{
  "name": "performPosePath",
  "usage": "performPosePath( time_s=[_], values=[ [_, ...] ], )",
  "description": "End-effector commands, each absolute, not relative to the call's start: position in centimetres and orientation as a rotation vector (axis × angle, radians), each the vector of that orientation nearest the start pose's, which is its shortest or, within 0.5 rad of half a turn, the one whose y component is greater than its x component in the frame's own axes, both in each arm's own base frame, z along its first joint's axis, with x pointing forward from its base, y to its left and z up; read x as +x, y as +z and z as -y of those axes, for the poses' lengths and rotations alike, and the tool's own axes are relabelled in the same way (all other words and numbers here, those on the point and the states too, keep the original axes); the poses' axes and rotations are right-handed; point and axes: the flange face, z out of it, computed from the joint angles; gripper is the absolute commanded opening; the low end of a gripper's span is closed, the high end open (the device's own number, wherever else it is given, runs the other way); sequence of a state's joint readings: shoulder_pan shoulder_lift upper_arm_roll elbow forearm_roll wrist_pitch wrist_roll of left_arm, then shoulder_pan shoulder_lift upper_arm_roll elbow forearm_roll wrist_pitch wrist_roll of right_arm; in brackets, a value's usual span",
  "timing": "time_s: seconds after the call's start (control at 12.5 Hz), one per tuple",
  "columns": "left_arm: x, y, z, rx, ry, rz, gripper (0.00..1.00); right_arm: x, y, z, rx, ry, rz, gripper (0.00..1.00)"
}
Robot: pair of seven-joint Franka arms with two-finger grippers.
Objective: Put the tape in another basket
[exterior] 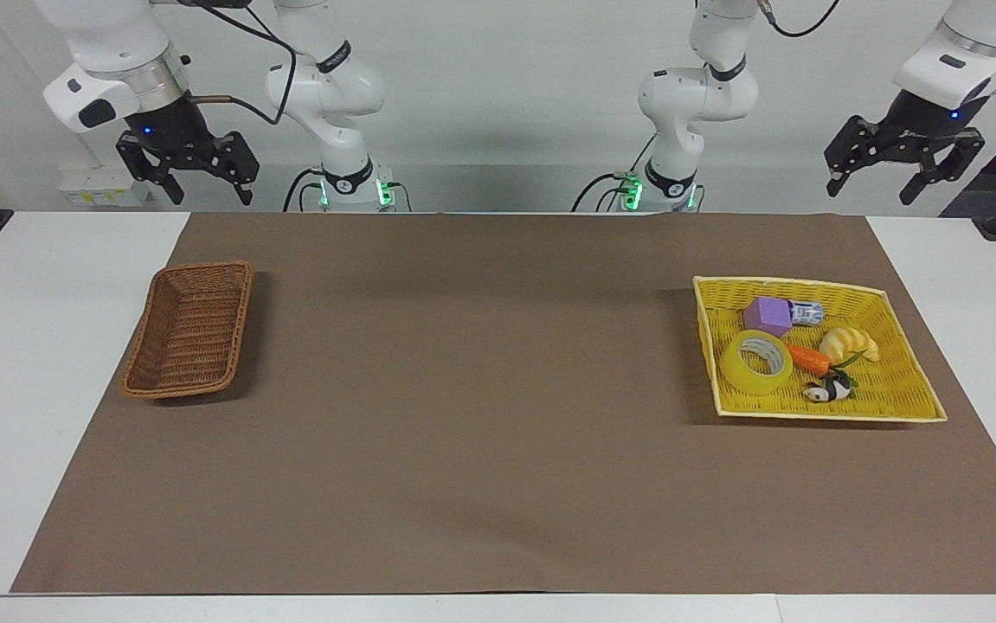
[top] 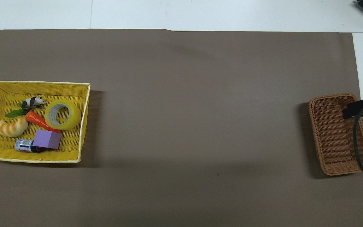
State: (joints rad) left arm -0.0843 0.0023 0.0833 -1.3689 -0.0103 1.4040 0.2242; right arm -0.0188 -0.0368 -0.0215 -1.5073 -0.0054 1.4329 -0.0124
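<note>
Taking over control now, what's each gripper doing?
Left gripper: open, holding nothing, raised above the table.
Right gripper: open, holding nothing, raised above the table.

No legible writing anywhere in either view.

The small can (exterior: 806, 312) lying in the yellow basket (exterior: 913, 394), well below and inward of the left gripper's (exterior: 902, 177) spread jaws, carries a blue and white printed label, but its characters are too small to read. The black bands on the two arms' joints show pale marks that cannot be made out as words. The tape (exterior: 755, 362) shows no print on its visible side.
</note>
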Motion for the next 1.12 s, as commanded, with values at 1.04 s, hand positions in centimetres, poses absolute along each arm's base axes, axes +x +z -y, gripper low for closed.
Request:
performPosePath(
  time_s=[1.04],
  values=[
    [54.1, 68.8, 0.4, -3.108, -0.156, -0.374, 1.00, 52.4, 66.3, 2.3, -3.134, 0.045, -0.011, 1.00]
  ],
)
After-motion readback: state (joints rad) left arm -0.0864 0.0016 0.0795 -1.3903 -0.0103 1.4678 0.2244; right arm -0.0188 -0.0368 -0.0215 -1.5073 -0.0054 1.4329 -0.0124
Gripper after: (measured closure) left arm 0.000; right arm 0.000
